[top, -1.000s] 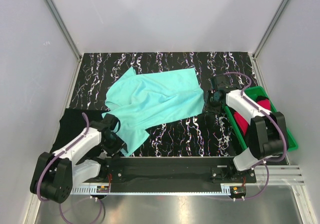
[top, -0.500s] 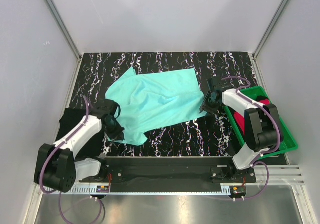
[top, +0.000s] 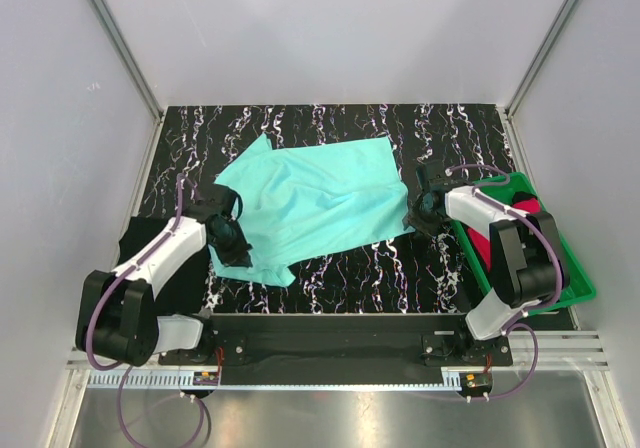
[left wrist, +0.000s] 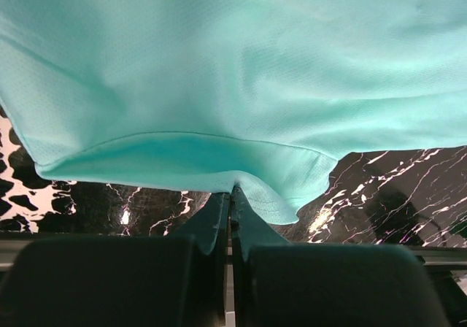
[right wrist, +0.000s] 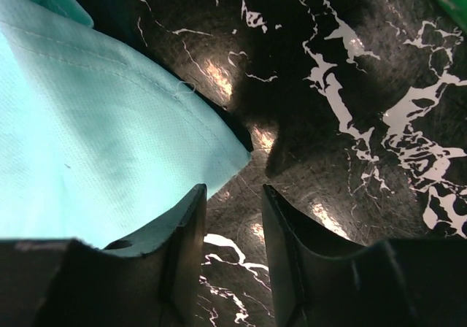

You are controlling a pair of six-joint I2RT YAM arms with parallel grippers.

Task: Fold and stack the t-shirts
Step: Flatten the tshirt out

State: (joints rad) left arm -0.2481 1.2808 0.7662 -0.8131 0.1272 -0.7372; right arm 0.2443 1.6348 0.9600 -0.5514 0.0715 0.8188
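A turquoise t-shirt point(top: 310, 203) lies spread across the middle of a black marbled mat point(top: 400, 258). The left gripper point(left wrist: 232, 203), at the shirt's 8 o'clock edge, is pinching its hem. At the shirt's 3 o'clock corner, the right gripper point(right wrist: 233, 195) has its jaws spread over bare mat, holding nothing. Further toward 3 o'clock, a green tray point(top: 578, 286) holds a red-pink shirt point(top: 484, 243)

A black marbled mat point(top: 400, 133) with white streaks is covering the tabletop from the far wall to the near edge. A turquoise-mint t-shirt point(top: 310, 203) is lying spread and rumpled across the mat's middle, a little left of centre, with its near left edge standing raised off the surface. A black t-shirt point(top: 140, 243) is lying folded flat at the near left corner. A green plastic tray point(top: 578, 286) is sitting along the right edge, near the turquoise-mint cloth's right corner.
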